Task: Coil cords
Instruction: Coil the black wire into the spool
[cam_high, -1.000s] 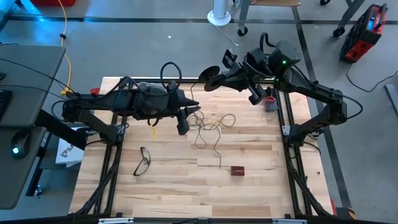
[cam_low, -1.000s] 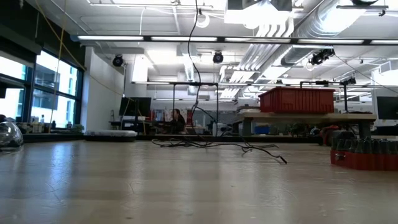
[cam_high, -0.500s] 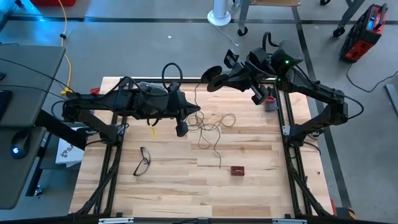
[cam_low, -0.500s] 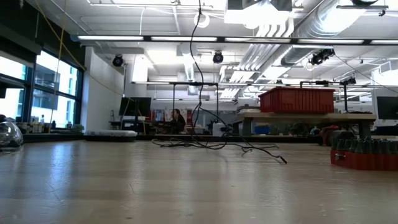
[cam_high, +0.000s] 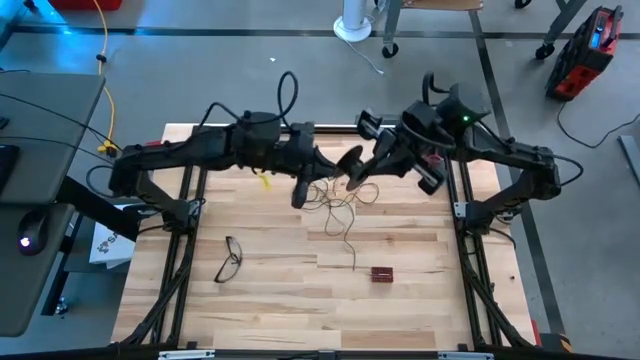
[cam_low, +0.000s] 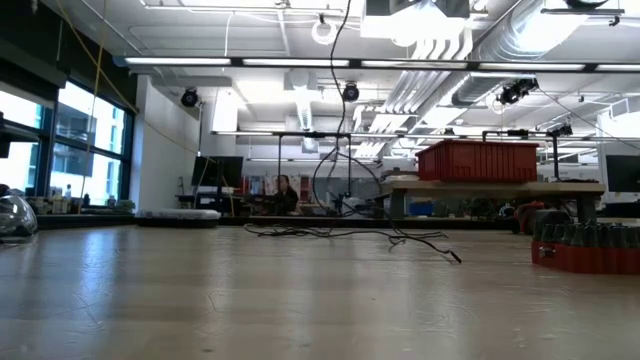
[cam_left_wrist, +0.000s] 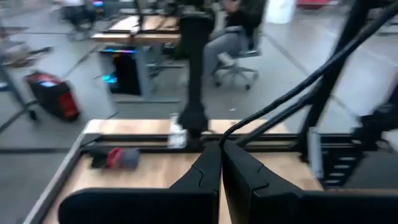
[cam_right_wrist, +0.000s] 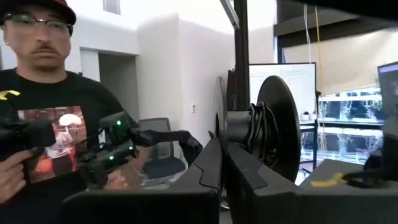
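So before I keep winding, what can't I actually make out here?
- Left pincer: high view, too small to show whether the wire sits between its shut fingers.
- Wire wraps on the reel: right wrist view, reel edge-on.
- Both pincers: low view, cut off above the frame; only the wire hangs in.

- My table (cam_high: 400, 310): pale wooden planks, smooth, with a light satin sheen in the low view.
- My left gripper (cam_left_wrist: 221, 163) fingers (cam_left_wrist: 249, 177): dark matt plastic, smooth.
- My right gripper (cam_right_wrist: 222, 163): the same dark matt finish.
- The reel (cam_right_wrist: 273, 134): black plastic discs, smooth, faintly glossy at the rim.
- The wire (cam_high: 340, 215): thin, dark, matt.
- The eyeglasses (cam_high: 230, 258): black frame, plastic by its look.
- The frame rails (cam_high: 175, 262): dark metal, matt.
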